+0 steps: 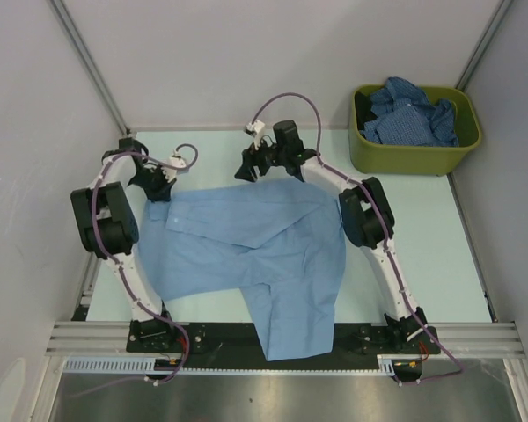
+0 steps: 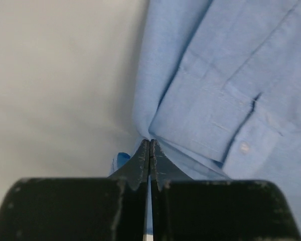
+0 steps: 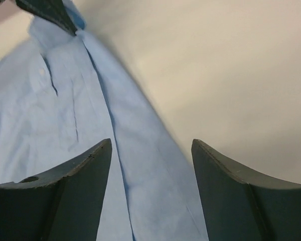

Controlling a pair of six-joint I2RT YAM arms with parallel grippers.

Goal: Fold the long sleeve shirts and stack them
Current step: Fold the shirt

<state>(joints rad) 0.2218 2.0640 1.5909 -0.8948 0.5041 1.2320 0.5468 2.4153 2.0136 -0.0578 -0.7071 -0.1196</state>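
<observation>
While the light blue shirt (image 1: pixel 246 255) is spread across the middle of the table (image 1: pixel 422 255), one part draped over the near edge, its far-left corner is pinched by the left gripper (image 1: pixel 158 189), jaws pressed together on the cloth. The right gripper (image 1: pixel 249 169) is seen just above the shirt's far edge, jaws apart. Darker blue shirts (image 1: pixel 414 114) are heaped in the olive bin (image 1: pixel 405 160), far right.
</observation>
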